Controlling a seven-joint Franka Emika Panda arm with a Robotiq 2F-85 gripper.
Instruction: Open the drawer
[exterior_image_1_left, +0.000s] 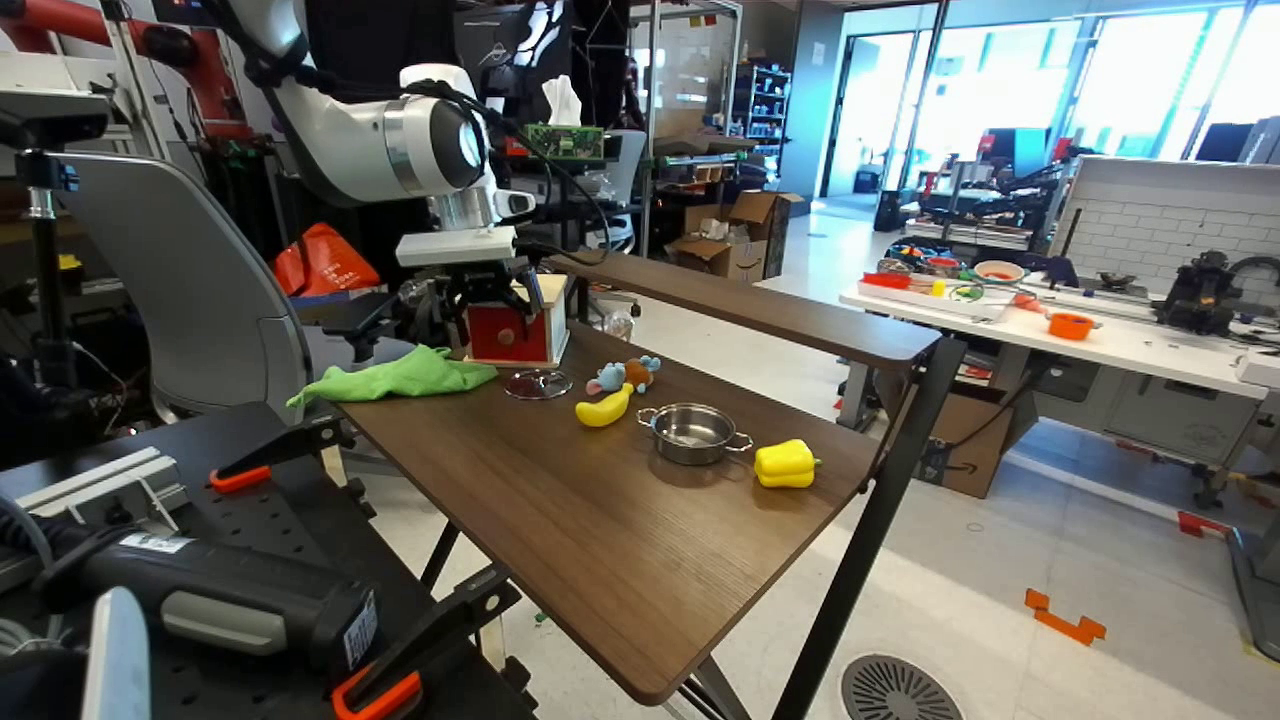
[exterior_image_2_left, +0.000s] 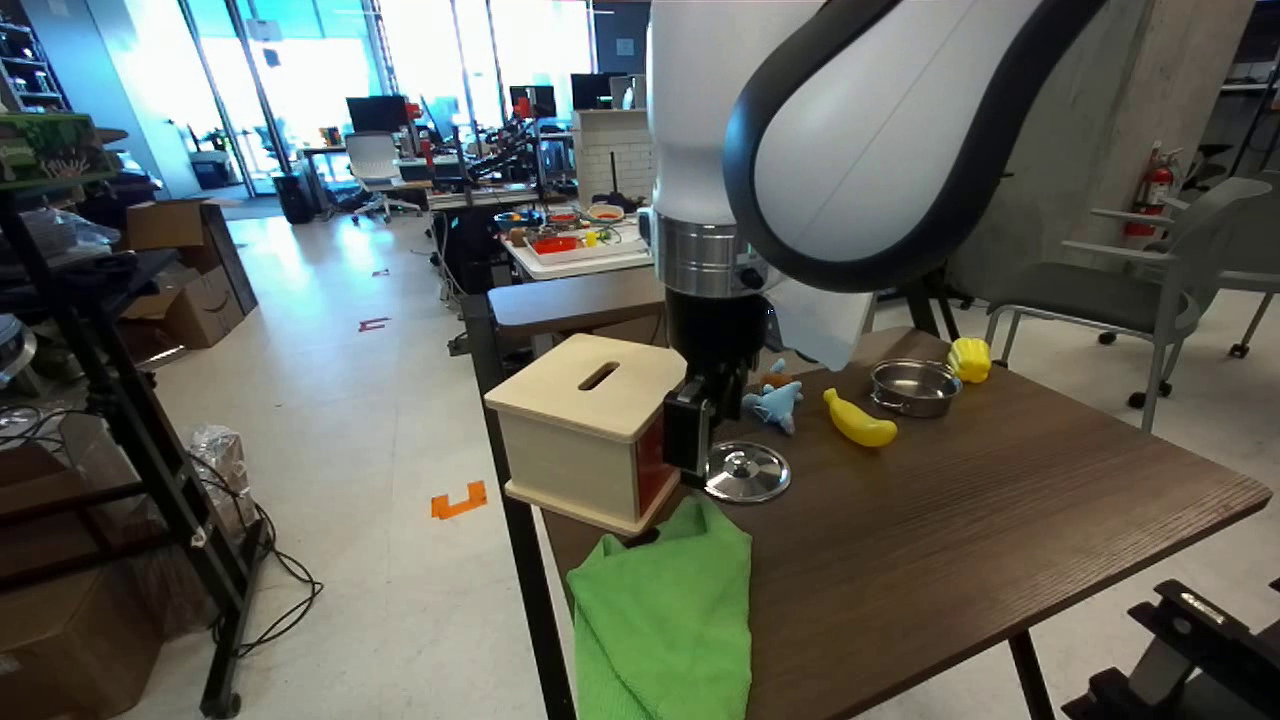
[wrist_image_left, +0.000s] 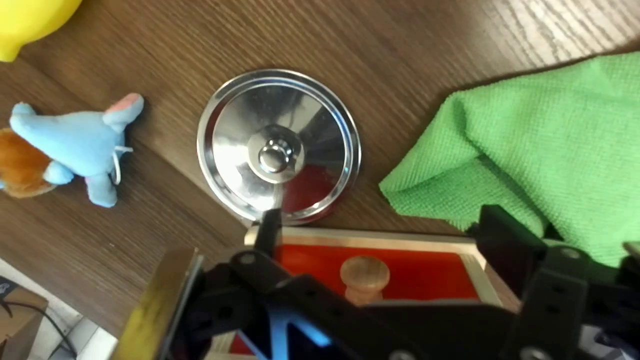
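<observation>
The drawer (exterior_image_1_left: 490, 345) is a red front in a pale wooden box, at the table's far end in an exterior view. Its box, with a slotted tan top, shows in an exterior view (exterior_image_2_left: 565, 455), where the red front is seen edge-on. In the wrist view the red drawer front (wrist_image_left: 425, 275) has a round wooden knob (wrist_image_left: 365, 274), which also shows in an exterior view (exterior_image_1_left: 506, 337). My gripper (wrist_image_left: 380, 217) is open, its fingers wide apart on either side of the knob, holding nothing. In both exterior views the gripper (exterior_image_1_left: 500, 308) (exterior_image_2_left: 690, 435) is just before the drawer front.
A metal lid (wrist_image_left: 277, 145) lies before the drawer, with a green cloth (wrist_image_left: 540, 150) beside it. A blue-and-brown plush toy (wrist_image_left: 75, 145), a yellow banana (exterior_image_1_left: 605, 407), a metal pot (exterior_image_1_left: 693, 435) and a yellow pepper (exterior_image_1_left: 786, 464) are on the table. A raised shelf (exterior_image_1_left: 740, 300) runs along one edge.
</observation>
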